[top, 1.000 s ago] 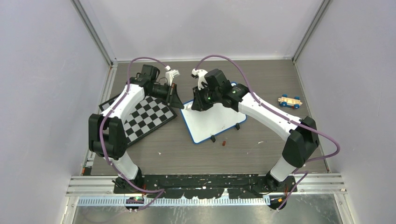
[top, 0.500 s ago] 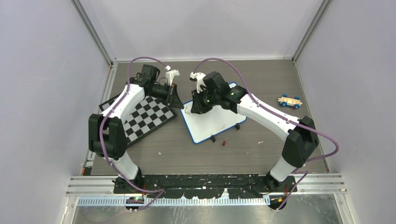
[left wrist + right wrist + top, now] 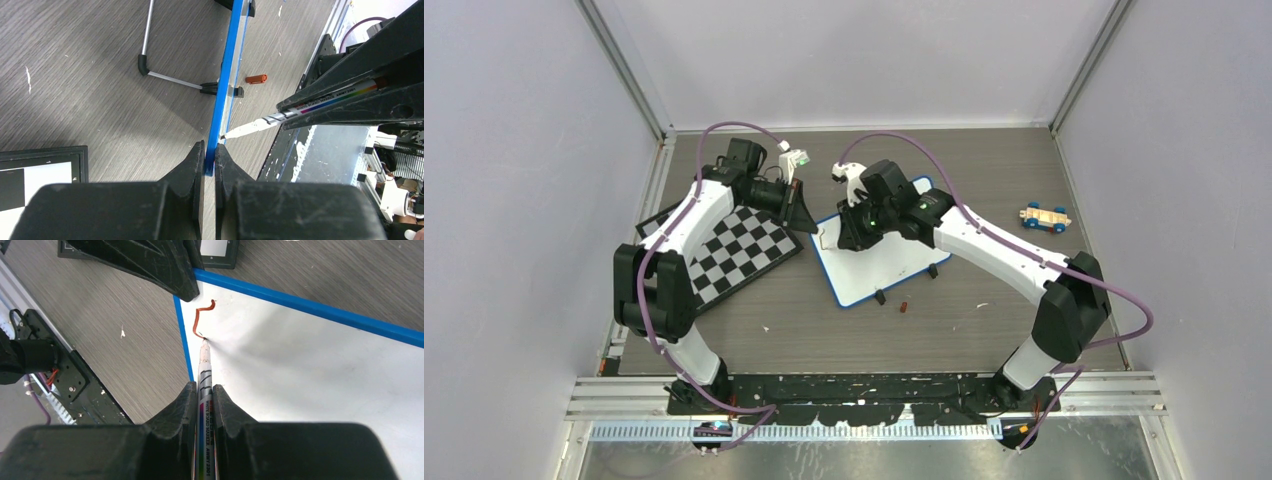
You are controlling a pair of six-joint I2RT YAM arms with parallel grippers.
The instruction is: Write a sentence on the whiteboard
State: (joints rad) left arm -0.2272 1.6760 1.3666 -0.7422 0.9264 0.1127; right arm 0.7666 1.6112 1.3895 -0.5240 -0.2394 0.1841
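"Starting the first letter, is it?"

"Yes. Beside the checkered chessboard (image 3: 734, 250), the left hand (image 3: 210, 152) is clamped shut on the blue frame at the whiteboard's (image 3: 889, 265) far-left corner, bracing it on the grey wood-grain desk (image 3: 984, 170)."

"And the writing?"

"The sentence (image 3: 196, 320) is just one curved brownish-red line near that corner. The right hand (image 3: 203, 387) pinches a slim white marker (image 3: 204, 360), tip on the glossy surface."

"Next?"

"I'd judge light, even pressure, working rightward across the bare board. A small cap (image 3: 905, 307) lies off the near edge, and a toy car (image 3: 1045, 217) is well right."
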